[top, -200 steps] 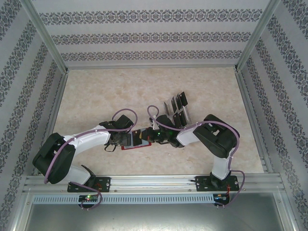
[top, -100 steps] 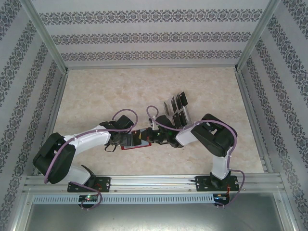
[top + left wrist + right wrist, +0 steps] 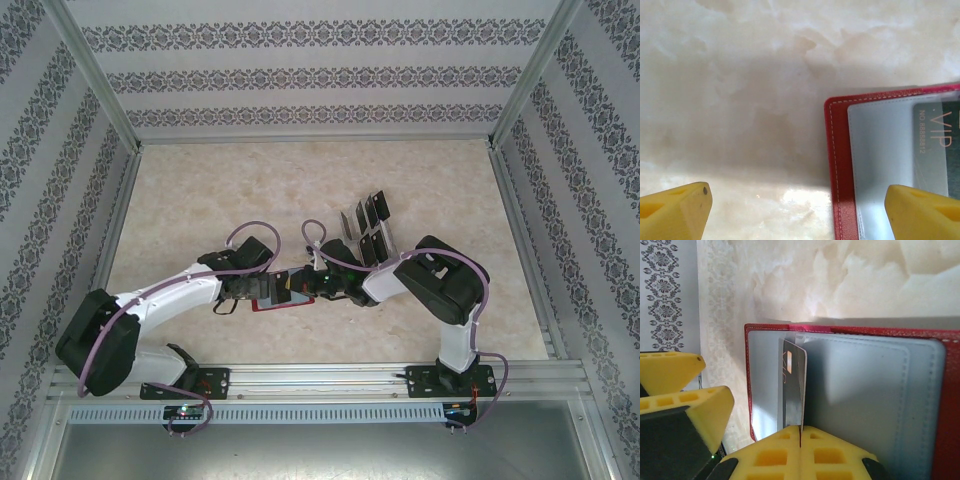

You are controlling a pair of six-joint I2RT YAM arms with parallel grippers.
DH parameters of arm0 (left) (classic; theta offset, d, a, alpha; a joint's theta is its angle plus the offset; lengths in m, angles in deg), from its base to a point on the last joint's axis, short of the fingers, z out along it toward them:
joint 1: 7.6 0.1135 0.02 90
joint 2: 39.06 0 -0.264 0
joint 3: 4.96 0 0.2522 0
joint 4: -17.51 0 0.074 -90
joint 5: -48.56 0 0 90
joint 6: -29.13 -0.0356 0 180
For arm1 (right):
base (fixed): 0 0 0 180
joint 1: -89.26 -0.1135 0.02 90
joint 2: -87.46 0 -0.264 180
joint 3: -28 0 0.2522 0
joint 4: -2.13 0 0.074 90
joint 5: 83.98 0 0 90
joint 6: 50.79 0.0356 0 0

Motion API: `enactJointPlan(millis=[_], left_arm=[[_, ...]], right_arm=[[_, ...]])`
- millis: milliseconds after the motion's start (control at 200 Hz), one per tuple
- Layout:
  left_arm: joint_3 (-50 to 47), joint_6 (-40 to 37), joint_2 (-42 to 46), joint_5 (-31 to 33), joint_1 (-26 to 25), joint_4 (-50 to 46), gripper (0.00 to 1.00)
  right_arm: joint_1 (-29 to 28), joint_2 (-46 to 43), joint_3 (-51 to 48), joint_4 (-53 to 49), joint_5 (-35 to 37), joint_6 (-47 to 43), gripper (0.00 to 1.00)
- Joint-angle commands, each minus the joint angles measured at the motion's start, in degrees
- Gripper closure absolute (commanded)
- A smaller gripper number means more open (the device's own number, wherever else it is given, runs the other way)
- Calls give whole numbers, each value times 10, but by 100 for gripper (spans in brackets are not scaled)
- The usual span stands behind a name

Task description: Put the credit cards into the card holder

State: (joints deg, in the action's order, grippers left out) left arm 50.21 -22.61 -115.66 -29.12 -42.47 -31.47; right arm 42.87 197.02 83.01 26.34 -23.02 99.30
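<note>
Right gripper [image 3: 801, 437] pinches a card [image 3: 792, 385] at its 6 o'clock edge; it looks stiff and slick. Left gripper [image 3: 797, 210] gapes over wallet [image 3: 837, 150].

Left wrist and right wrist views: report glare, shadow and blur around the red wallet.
Left wrist view: a bright glare patch on the table beside the card holder, a soft shadow band above it; the credit card reads hazily through a pale sheen. Right wrist view: sharp on the card pinched in the right gripper; a shadow lines the holder's upper edge.
</note>
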Motion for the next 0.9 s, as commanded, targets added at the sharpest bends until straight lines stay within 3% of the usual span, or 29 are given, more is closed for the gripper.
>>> enactJointPlan(millis=[0,270,625,894], left_arm=[[6,11,3,30,6,-37,10],[-19,10,-1,46,14,-30,12],[-32,10,-27,19,15,5,30],[-31,6,-43,4,15,22,34]], right_arm=[[-7,15,1,-44,6,-5,100],[-9,15,14,-74,2,-7,100],[-13,22,37,-113,-2,-9,100],[-25,32,61,-133,-8,-13,100]])
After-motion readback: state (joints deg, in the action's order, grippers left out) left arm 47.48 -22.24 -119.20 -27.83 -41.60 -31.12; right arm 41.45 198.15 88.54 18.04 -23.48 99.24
